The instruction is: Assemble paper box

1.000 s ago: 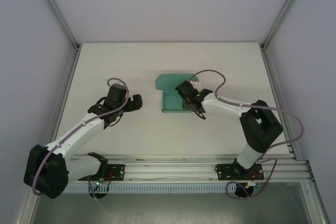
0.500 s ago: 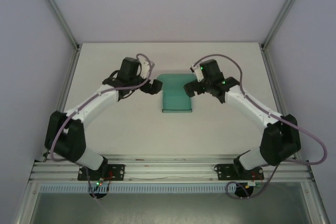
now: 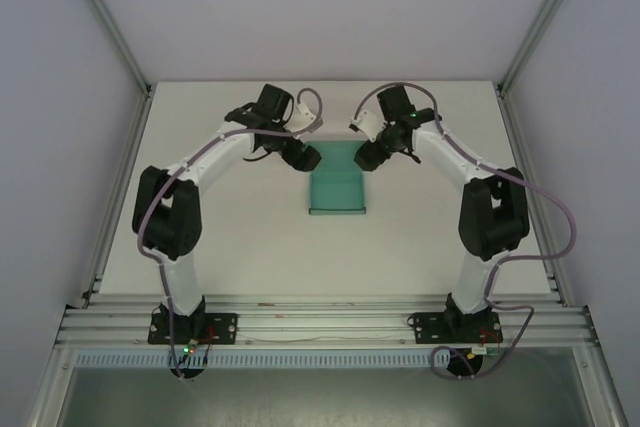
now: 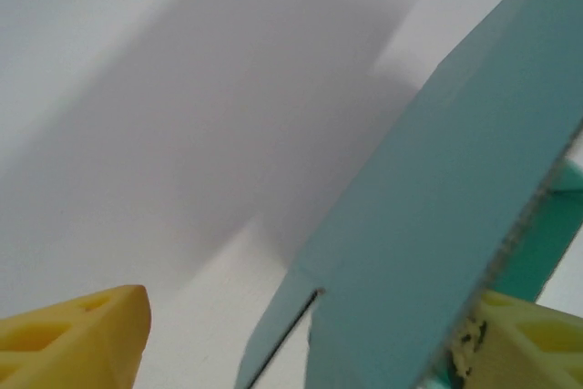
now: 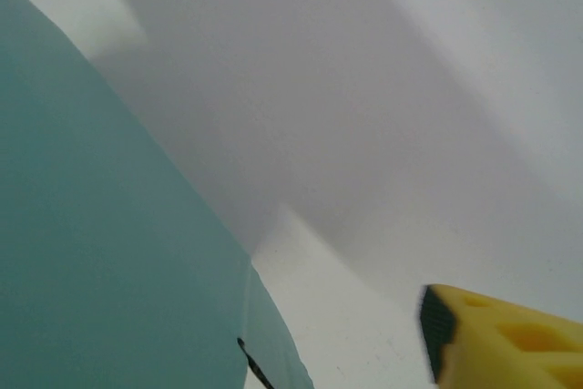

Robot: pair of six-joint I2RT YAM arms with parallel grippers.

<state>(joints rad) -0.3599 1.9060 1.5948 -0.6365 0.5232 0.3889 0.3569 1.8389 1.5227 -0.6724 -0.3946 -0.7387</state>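
The teal-green paper box (image 3: 337, 192) lies on the white table (image 3: 240, 237) at mid-depth, between the two arms. My left gripper (image 3: 306, 158) is at its far left corner and my right gripper (image 3: 366, 156) at its far right corner. In the left wrist view a teal panel of the paper box (image 4: 437, 198) stands tilted between yellow fingers (image 4: 86, 339), close to the right one and well apart from the left. In the right wrist view the paper box (image 5: 100, 225) covers the left side, and one yellow finger (image 5: 501, 339) stands apart from it. Both jaws stand open.
Grey enclosure walls and metal frame posts (image 3: 110, 37) ring the table on three sides. The arm bases sit on a rail (image 3: 320, 325) at the near edge. Both forearms reach inward over the table's far half.
Both arms have swung forward to the box's far corners. The left one came from well left of the box; the right one came off the box's right side.
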